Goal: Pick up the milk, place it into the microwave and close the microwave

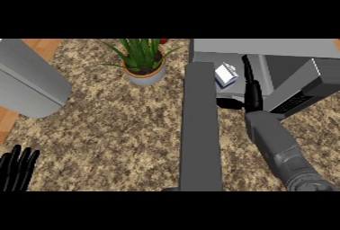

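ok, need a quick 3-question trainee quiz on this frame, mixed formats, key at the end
1. True or false: the milk carton already sits inside the microwave.
2. The microwave door is: A) shut B) swung open toward the camera C) missing.
3. Fill in: the left hand rests open at the view's lower ____ corner.

Context: the right hand reaches toward the microwave's opening, next to the carton. A potted plant stands on the counter to the left of the door.

Key: 1 true; 2 B; 3 left.
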Tool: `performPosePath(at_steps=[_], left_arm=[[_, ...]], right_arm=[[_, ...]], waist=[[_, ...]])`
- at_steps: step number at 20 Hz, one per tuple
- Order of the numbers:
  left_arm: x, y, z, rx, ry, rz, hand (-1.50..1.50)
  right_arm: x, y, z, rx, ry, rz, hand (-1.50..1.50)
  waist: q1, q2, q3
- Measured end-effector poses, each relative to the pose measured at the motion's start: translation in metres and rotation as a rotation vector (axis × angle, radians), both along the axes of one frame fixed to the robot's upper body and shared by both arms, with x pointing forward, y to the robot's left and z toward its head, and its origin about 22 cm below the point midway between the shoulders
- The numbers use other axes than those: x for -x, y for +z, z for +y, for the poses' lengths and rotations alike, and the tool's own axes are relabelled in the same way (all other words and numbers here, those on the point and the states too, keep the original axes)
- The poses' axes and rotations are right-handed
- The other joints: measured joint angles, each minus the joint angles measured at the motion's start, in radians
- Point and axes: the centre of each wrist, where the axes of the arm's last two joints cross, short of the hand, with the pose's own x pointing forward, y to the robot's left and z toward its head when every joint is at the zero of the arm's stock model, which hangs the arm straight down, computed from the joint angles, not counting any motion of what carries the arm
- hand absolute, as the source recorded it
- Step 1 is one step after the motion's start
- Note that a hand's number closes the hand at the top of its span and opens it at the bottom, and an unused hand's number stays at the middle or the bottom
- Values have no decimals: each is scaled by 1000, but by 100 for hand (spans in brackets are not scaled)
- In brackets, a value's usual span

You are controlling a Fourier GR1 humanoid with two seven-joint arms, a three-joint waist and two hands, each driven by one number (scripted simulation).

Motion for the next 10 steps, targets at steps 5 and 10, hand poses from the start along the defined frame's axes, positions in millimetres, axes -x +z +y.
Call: performPosePath(at_steps=[5, 10], left_arm=[[5, -5, -8, 3, -59, 28, -150], [5, -5, -20, 34, -152, 31, -150]], right_arm=[[16, -19, 6, -101, 59, 15, -150], [31, -37, 11, -217, 166, 37, -150]], waist=[[-21, -8, -1], [-42, -17, -2]])
